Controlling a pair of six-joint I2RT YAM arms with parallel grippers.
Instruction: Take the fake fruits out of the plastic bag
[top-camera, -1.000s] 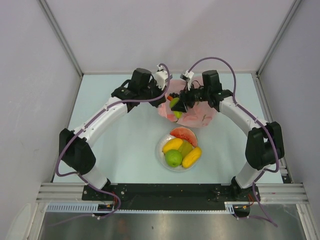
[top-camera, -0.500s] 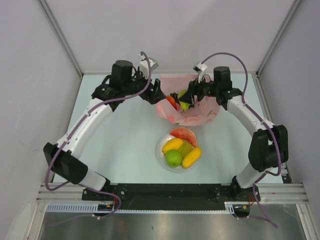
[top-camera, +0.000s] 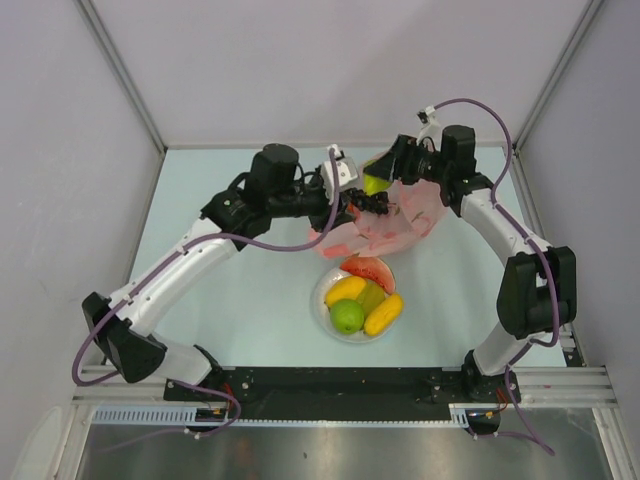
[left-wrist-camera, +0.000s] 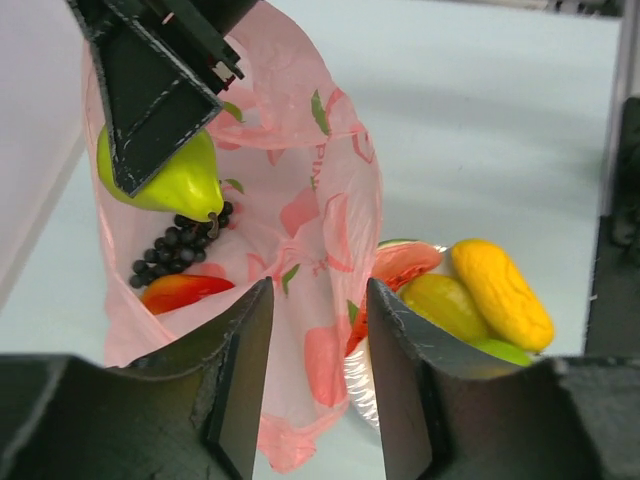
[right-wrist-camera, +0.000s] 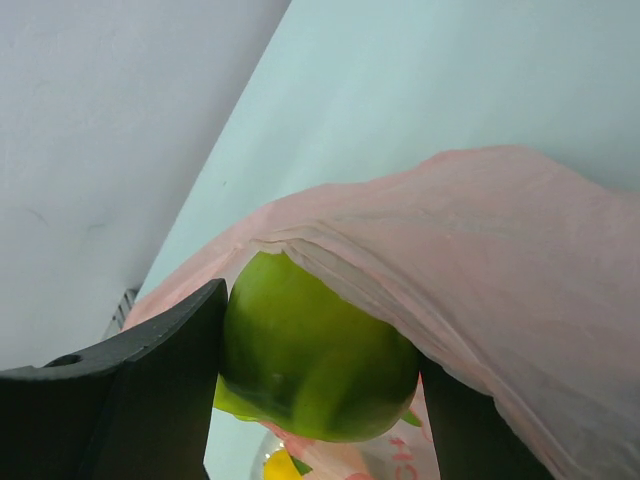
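- right gripper (right-wrist-camera: 320, 345) clamped on green fruit (left-wrist-camera: 172, 180), lifted at pink bag (top-camera: 402, 226) mouth
- left gripper (left-wrist-camera: 318, 292) jaws apart, above bag, not pinching
- grape bunch (left-wrist-camera: 176, 250), red piece (left-wrist-camera: 186, 290) inside bag
- white plate (top-camera: 322, 310) just beside bag, holds other fruits (top-camera: 348, 316)

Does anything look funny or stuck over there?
Yes. The rim of the pink plastic bag lies draped over the green pear-shaped fruit that the right gripper holds, so the bag might get tugged along with it. The grape bunch and a red-orange piece lie inside the bag.
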